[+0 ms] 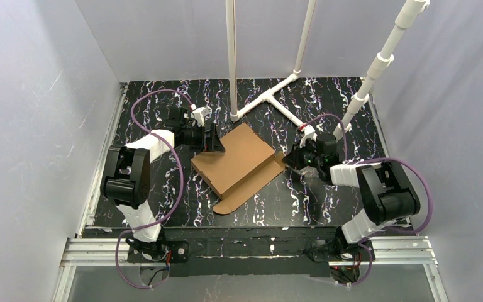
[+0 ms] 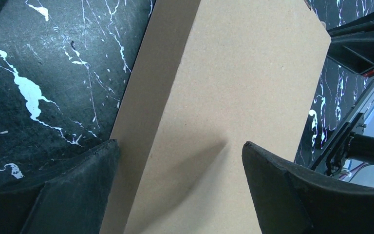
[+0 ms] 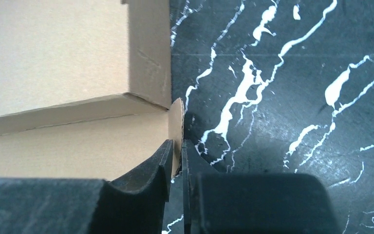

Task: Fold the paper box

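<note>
The paper box [image 1: 236,160] lies skewed near the middle of the black marbled table [image 1: 163,207], with a long flap [image 1: 251,185] flat along its near side. Its side tab [image 3: 177,122] is thin. A hard pull could tear or crease it, or drag the whole box, since nothing seems to pin it. The right gripper [image 3: 181,161] is pinched onto that tab. The left gripper [image 2: 180,156] hangs spread wide over the box's far left corner, grasping nothing.

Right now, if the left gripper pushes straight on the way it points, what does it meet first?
The paper box. Its brown top panel lies dead ahead between the left gripper's open jaws; how much gap remains is hard to judge, likely little.
</note>
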### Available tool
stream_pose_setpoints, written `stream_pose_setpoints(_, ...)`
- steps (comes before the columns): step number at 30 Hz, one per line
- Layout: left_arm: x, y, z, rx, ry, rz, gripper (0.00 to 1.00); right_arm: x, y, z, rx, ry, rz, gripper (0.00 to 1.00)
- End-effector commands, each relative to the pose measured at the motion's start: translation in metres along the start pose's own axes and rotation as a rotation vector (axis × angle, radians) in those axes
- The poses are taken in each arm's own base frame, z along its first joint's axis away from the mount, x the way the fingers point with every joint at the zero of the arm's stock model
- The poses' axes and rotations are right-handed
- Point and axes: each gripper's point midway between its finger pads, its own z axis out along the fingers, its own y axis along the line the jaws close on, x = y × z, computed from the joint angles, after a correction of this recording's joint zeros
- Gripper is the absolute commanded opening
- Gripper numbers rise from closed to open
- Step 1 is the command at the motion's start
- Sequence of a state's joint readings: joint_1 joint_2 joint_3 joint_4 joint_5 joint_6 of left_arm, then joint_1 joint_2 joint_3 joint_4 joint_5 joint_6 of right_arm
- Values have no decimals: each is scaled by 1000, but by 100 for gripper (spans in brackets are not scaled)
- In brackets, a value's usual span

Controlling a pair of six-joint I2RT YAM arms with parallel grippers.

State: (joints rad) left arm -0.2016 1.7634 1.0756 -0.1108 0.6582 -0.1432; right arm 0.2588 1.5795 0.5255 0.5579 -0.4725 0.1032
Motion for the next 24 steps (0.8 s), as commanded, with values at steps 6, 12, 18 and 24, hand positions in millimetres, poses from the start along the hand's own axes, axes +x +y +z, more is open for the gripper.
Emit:
stream_pose_setpoints(6, 3, -7, -7, 8, 15, -13, 95, -26, 33, -9, -124, -73, -165, 24)
stream_pose_setpoints(12, 4, -9, -8, 17, 18, -21, 95, -19, 31, -3, -96, -31, -200, 26)
stream_pose_setpoints(18, 5, -11, -8, 28, 18, -27, 95, -20, 41, 6, -73, -5, -275, 22)
stream_pose_setpoints(24, 6, -12, -7, 37, 24, -29, 95, -28, 34, 7, -9, -3, -280, 14)
